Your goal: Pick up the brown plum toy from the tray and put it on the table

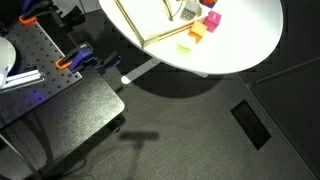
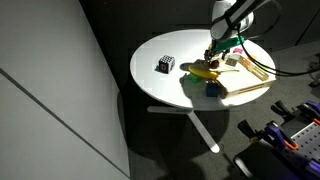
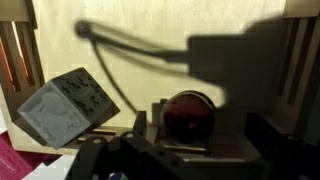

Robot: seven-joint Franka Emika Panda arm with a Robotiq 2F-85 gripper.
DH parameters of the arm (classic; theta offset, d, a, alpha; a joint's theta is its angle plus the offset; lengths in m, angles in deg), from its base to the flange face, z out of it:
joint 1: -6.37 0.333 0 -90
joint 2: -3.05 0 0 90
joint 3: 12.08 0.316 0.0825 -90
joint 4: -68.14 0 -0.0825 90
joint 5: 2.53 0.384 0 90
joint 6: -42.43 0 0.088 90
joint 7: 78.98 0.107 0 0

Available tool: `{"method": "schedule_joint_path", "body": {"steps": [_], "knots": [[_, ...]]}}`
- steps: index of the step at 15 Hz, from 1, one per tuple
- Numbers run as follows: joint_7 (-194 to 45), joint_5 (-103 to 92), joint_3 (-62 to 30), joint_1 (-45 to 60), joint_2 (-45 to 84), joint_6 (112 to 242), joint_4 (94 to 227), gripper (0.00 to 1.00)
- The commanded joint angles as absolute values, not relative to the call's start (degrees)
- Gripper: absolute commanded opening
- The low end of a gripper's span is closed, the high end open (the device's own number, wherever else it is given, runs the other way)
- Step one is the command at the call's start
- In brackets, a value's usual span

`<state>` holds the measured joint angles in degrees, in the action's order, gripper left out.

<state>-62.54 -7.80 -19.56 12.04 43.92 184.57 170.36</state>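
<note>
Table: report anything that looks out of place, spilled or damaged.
Nothing looks spilled or broken. One thing stands out: a dark patterned cube sits alone on the table, well apart from the other toys, which cluster at the tray.

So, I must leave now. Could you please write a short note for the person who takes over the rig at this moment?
Gripper: low over the tray, jaws on either side of the brown plum toy. It is not yet clamped.
Plum: at the tray, beside a grey cube, not yet on the table.
Done: the approach to the plum.
Left: close the jaws, lift, carry to a bare part of the table, release.
</note>
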Motion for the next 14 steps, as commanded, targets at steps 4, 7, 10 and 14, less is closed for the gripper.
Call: {"method": "schedule_joint_path", "body": {"steps": [4,7,10,14], "knots": [[-61.01,-8.49,-20.47,12.94,46.81,185.58,167.24,1.00],[-61.02,-8.80,-20.84,13.26,47.11,185.90,167.27,0.75],[-60.62,-9.27,-21.60,13.90,47.11,185.62,167.51,0.60],[-61.14,-9.06,-21.81,14.26,45.23,185.21,169.12,0.34]]}}
